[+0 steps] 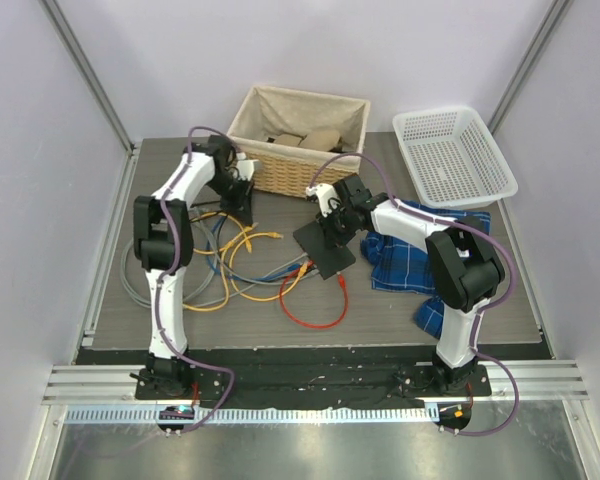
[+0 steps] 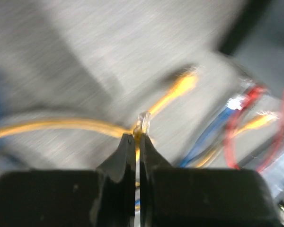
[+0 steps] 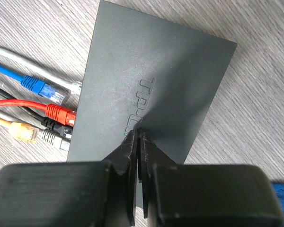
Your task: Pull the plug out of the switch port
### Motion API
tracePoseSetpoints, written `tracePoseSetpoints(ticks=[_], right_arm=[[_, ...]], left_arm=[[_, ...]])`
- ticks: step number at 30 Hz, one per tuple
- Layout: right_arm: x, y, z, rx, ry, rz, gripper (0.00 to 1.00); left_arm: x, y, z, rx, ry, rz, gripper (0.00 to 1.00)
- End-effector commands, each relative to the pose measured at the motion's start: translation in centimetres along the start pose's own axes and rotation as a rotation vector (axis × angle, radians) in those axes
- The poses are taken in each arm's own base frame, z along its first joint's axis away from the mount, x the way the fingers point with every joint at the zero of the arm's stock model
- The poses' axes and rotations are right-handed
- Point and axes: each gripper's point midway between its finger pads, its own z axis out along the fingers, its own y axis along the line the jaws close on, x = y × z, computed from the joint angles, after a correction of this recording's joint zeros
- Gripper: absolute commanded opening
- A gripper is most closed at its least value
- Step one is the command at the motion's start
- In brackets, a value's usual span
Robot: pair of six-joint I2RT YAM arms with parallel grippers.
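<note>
The right end effector (image 3: 138, 138), jaws pressed shut, appears to pin the switch (image 3: 170, 66) flat on the bench (image 1: 235, 322), with the socket edge and a red plug (image 3: 59, 113) at 9 o'clock from it in the right wrist view. From above, the left end effector (image 1: 244, 198) stands well apart at the switch's 10 o'clock, pinched narrow on a yellow cable (image 2: 47, 125) just behind its clear plug (image 2: 143, 120).
</note>
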Motion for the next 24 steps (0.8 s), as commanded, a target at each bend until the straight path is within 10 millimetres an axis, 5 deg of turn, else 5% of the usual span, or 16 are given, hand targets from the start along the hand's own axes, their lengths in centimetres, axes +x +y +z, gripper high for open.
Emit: tracePoseSetpoints(ticks=[1, 5, 8, 13, 18, 21, 24], right_arm=[[5.9, 0.0, 1.6, 0.007, 0.187, 0.016, 0.08], [5.4, 0.0, 1.5, 0.010, 0.173, 0.012, 0.08], [5.3, 0.0, 1.4, 0.011, 0.167, 0.013, 0.08], [5.7, 0.1, 1.3, 0.010, 0.173, 0.016, 0.08], [3.6, -0.9, 1.3, 0.047, 0.137, 0.000, 0.08], [2.5, -1.6, 1.5, 0.059, 0.125, -0.003, 0.08], [2.3, -1.4, 1.5, 0.045, 0.125, 0.000, 0.07]], left_arm=[[-4.0, 5.5, -9.3, -0.368, -0.197, 0.200, 0.00], [-4.4, 6.6, -11.0, -0.479, -0.261, 0.175, 0.00], [-4.5, 3.1, -10.8, -0.327, -0.334, 0.159, 0.25], [-2.8, -5.3, -8.3, 0.069, -0.368, 0.223, 0.47], [-1.7, -6.4, -4.8, 0.116, -0.265, 0.194, 0.47], [-3.3, -6.0, -2.6, 0.074, -0.242, 0.222, 0.43], [-8.0, -6.7, -0.9, 0.034, -0.278, 0.269, 0.42]])
